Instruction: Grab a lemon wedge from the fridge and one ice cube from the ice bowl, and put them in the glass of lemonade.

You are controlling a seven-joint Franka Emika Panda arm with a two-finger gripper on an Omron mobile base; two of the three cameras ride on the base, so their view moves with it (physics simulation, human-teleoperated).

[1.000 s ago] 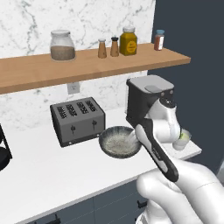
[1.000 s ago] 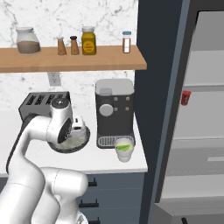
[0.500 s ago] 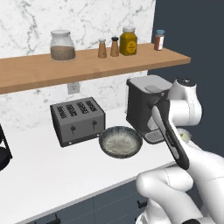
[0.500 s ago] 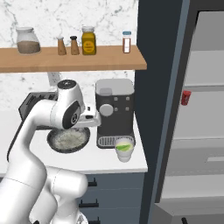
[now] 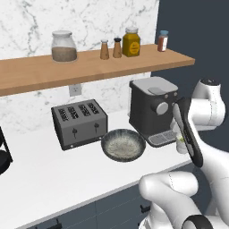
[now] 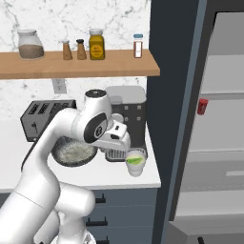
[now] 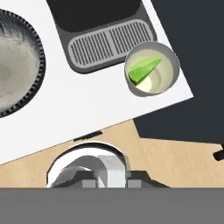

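Observation:
The glass of lemonade [image 7: 152, 70] stands at the counter's right corner, in front of the coffee machine, and a green lemon wedge [image 7: 143, 71] lies inside it. From the right base the glass [image 6: 136, 164] sits just right of and below my gripper [image 6: 123, 143], which hangs over the counter between the glass and the ice bowl [image 6: 74, 152]. The fingers are hidden, so I cannot tell what they hold. The ice bowl [image 5: 123, 144] is dark with a whitish speckled inside. The fridge [image 6: 224, 119] stands open at the right, showing its light grey shelves.
The coffee machine [image 5: 152, 109] stands right behind the glass, its drip tray [image 7: 109, 43] beside it. A toaster [image 5: 80, 123] sits left of the bowl. The wooden shelf [image 5: 89, 67] with jars hangs overhead. A red can [image 6: 203, 106] is in the fridge.
The arm has swung right, from over the ice bowl to beside the glass. The bowl, covered before by the hand, now shows whole.

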